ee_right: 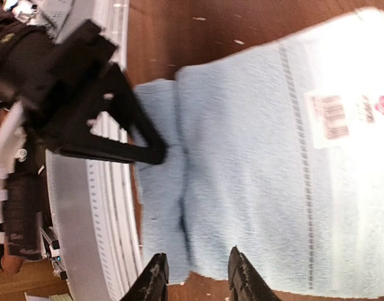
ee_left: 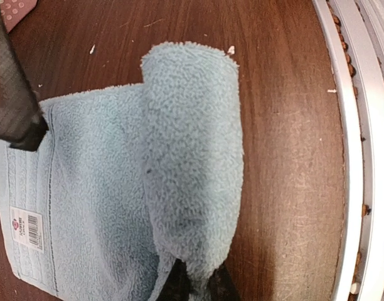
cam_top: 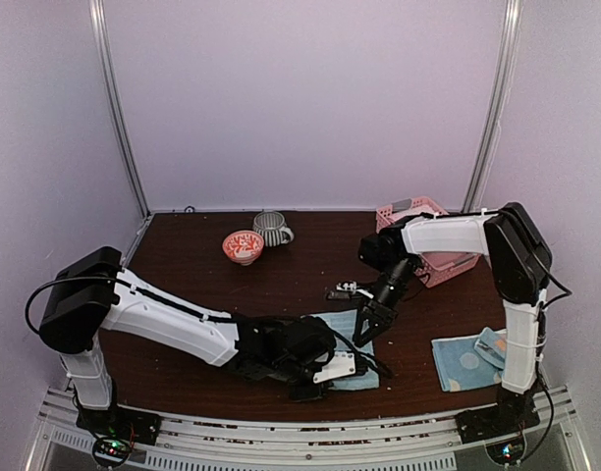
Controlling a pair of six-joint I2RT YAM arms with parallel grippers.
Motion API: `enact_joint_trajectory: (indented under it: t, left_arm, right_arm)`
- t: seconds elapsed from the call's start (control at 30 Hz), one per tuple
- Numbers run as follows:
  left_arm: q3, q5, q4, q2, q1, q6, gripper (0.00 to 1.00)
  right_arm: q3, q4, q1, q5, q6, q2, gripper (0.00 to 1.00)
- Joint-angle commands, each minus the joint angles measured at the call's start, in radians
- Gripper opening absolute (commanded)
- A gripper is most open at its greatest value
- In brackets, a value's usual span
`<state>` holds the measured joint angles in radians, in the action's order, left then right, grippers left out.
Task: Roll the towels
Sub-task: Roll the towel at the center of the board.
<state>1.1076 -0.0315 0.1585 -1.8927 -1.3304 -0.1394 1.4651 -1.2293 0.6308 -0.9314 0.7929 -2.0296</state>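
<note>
Jaws of the left gripper are pinched narrowly on the rolled-over near edge of the light blue towel, which lies on the table between both arms. The right gripper is partly open, its fingertips above the towel by its side edge, gripping nothing.

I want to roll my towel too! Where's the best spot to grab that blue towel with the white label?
Grab the light blue towel by its rolled-over edge, at one end, coming in along the roll. That part is thick and raised off the table, so it is easy to pinch; the rest lies flat. The left gripper pinches it that way.
</note>
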Motion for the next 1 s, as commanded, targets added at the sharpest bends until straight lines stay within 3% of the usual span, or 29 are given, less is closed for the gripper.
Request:
enact_joint_trajectory:
  t: [0.0, 0.1, 0.4, 0.57, 0.67, 0.87, 0.97]
  left_arm:
    - [0.029, 0.053, 0.053, 0.001, -0.004, 0.061, 0.02]
    - [0.037, 0.071, 0.055, 0.015, -0.006, 0.084, 0.02]
    - [0.015, 0.124, 0.023, -0.017, -0.004, 0.142, 0.01]
    - [-0.008, 0.217, -0.022, -0.057, 0.032, 0.229, 0.0]
    - [-0.022, 0.345, -0.058, -0.058, 0.083, 0.281, 0.0]
    - [-0.036, 0.618, -0.142, -0.111, 0.203, 0.411, 0.01]
    - [0.008, 0.699, -0.114, -0.172, 0.238, 0.436, 0.0]
  right_arm:
    - [-0.044, 0.237, 0.016, 0.18, -0.245, -0.051, 0.29]
    - [-0.033, 0.308, 0.031, 0.265, -0.306, -0.079, 0.23]
    - [0.086, 0.284, 0.034, 0.266, -0.299, -0.147, 0.2]
    - [0.151, 0.132, -0.016, 0.139, -0.209, -0.056, 0.33]
    - [0.227, 0.052, -0.075, 0.071, -0.176, 0.044, 0.39]
    - [0.26, 0.111, -0.185, 0.073, -0.216, 0.294, 0.46]
    - [0.203, 0.072, -0.234, -0.08, -0.118, 0.404, 0.52]
